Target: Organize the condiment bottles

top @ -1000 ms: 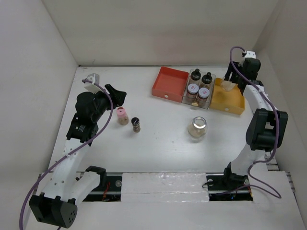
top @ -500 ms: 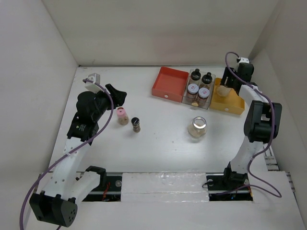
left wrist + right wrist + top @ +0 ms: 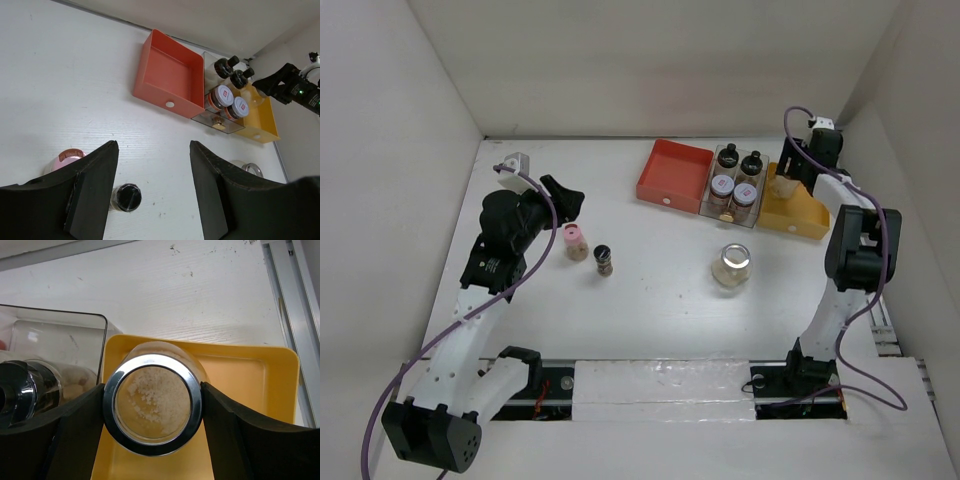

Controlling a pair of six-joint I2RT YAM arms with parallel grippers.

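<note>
The right end effector [image 3: 152,412] clasps a wide glass jar [image 3: 150,390] of pale grains over the yellow tray [image 3: 255,435]. The left end effector [image 3: 152,192] is partly open and empty above the surface [image 3: 660,300], near the pink-capped bottle [image 3: 575,241]. In the clear tray [image 3: 220,122], the two short jars [image 3: 220,96] bear red-and-white lid labels, too small to read.

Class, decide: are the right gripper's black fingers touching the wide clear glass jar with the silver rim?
Touching. The right wrist view shows both fingers pressed against the wide clear glass jar's silver rim, no gap either side.
</note>
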